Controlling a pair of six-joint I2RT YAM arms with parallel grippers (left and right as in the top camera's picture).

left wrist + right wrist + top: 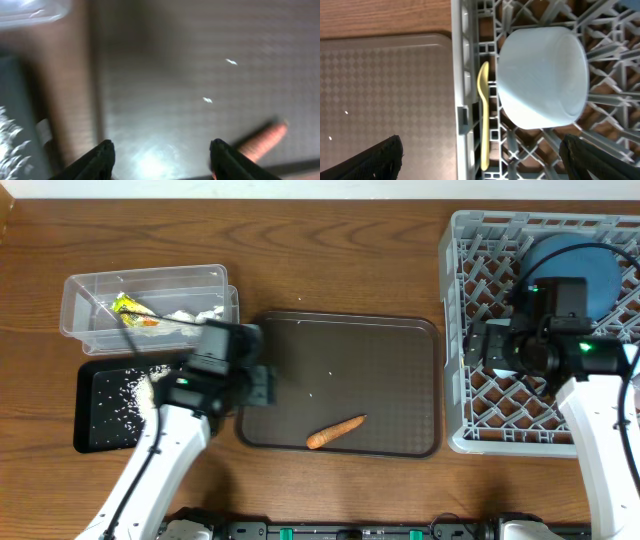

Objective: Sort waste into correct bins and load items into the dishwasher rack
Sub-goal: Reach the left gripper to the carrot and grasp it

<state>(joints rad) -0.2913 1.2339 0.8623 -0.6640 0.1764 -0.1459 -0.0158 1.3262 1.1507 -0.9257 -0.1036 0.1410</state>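
Observation:
My left gripper (262, 384) is open and empty, well above the left end of the brown serving tray; its fingers (161, 159) frame bare tray. The orange carrot piece (335, 432) lies on that tray, just right of the right finger (262, 142). Two rice bits (231, 62) lie on the tray. The clear tub (80, 290) holds the yellow-green wrapper (130, 308) and white paper. The black tray (90, 438) holds rice. My right gripper (478, 345) is open over the grey rack's (460, 240) left wall (480, 142). In the rack are a dark-blue plate (590, 265), an upside-down pale-blue bowl (542, 77) and a cream spoon (484, 100). The cups are out of view.
The brown serving tray (390, 370) lies between the bins and the rack, its right edge close to the rack wall (462, 75). Wooden table (330, 250) shows behind it.

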